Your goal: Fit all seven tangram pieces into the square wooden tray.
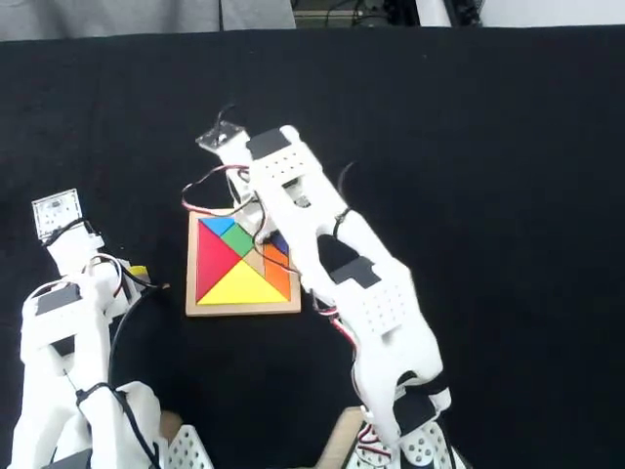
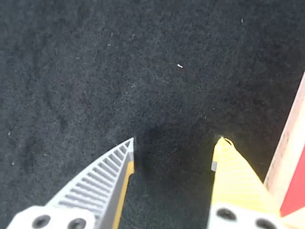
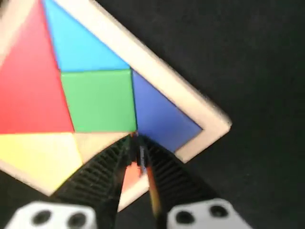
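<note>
Tray: we log the square wooden tray [image 1: 244,309] [image 3: 157,62] on the black cloth [image 1: 469,147], between the two arms.
Pieces: red triangle [image 1: 213,259], yellow triangle [image 1: 242,285], light blue triangle [image 3: 76,43], green square [image 3: 97,100], dark blue piece [image 3: 159,117] and orange piece [image 1: 279,278] lie inside it.
Tan patch [image 3: 95,143]: beside the orange piece; we cannot tell whether it is a bare slot or a wood-coloured piece.
Right gripper [image 3: 138,140]: over the seam between orange and dark blue, fingers drawn together, nothing evidently held.
Left gripper [image 2: 176,140]: spread wide, empty, low over the cloth just beside the tray's rim.
Risk, seating: we judge an off-centre press could tilt the orange piece onto a neighbour's edge.
Risk, tray: a sideways drag could slide the tray and unseat fitted pieces.
</note>
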You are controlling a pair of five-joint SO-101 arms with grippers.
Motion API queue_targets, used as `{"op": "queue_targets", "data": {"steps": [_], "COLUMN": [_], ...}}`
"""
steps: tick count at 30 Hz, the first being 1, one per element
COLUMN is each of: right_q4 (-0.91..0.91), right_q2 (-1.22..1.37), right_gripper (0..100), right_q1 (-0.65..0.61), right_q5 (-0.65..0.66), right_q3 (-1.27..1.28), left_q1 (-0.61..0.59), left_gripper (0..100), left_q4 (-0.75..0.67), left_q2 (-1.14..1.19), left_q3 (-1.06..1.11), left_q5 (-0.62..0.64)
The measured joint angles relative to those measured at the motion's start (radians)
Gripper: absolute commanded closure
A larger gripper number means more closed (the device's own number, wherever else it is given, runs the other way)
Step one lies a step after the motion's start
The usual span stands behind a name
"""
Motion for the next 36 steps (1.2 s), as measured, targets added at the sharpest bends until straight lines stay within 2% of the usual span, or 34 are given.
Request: {"op": "queue_targets", "data": {"steps": [11,18,25,28,31,33,36], "right_q4": [0.186,0.216,0.216,0.209,0.164,0.130,0.086], "right_q2": [-0.023,-0.321,-0.689,-0.865,-1.045,-1.148,-1.281], "right_gripper": [98.8,98.8,98.7,98.7,98.7,98.7,98.7], "right_q1": [0.057,0.210,0.336,0.347,0.348,0.351,0.350], "right_q5": [-0.003,-0.003,-0.046,-0.061,-0.064,-0.064,-0.064], "right_q3": [-0.210,-0.284,-0.015,0.063,0.135,0.201,0.333], "left_q1": [0.000,0.000,0.000,0.000,0.000,0.000,0.008], "left_gripper": [74,74,74,74,74,74,74], "left_q4": [0.000,0.000,-0.038,-0.133,-0.158,-0.140,-0.034], "left_q2": [0.000,0.000,0.000,0.000,-0.044,-0.094,-0.207], "left_q3": [0.000,0.000,-0.003,-0.040,-0.149,-0.222,-0.341], "left_q5": [0.000,0.008,0.009,0.009,0.009,0.009,0.009]}}
